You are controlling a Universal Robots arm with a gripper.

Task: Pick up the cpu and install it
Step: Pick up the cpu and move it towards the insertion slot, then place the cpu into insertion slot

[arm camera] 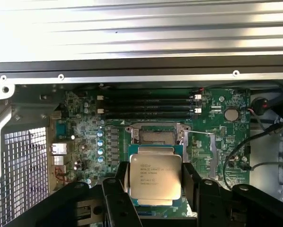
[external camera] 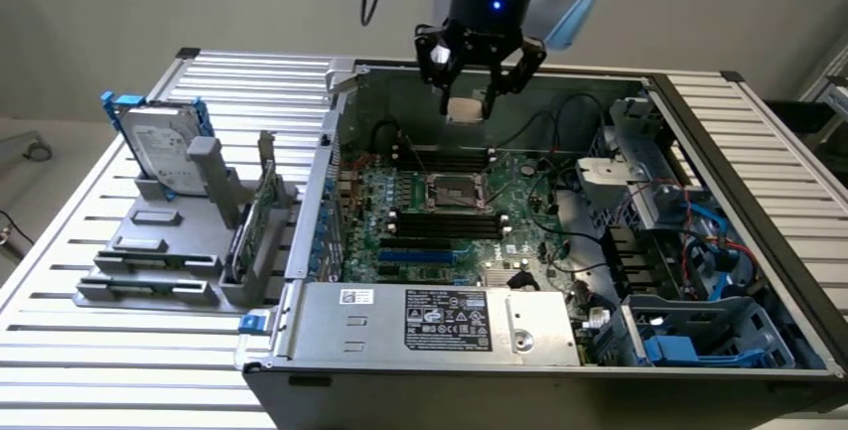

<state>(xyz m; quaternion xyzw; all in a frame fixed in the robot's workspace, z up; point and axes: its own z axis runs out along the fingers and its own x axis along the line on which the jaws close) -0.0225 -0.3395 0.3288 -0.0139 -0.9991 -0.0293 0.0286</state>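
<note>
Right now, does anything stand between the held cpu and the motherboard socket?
Nothing visible does. The hand holds the cpu above the open case; the socket beneath looks uncovered, and the memory slots lie beside it.

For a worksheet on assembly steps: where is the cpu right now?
In the exterior view, the cpu hangs in the gripper above the open case, over the motherboard near its empty socket.

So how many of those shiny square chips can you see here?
1. The cpu sits clamped in the gripper, above the motherboard of the open computer case. More could be hidden.
</note>
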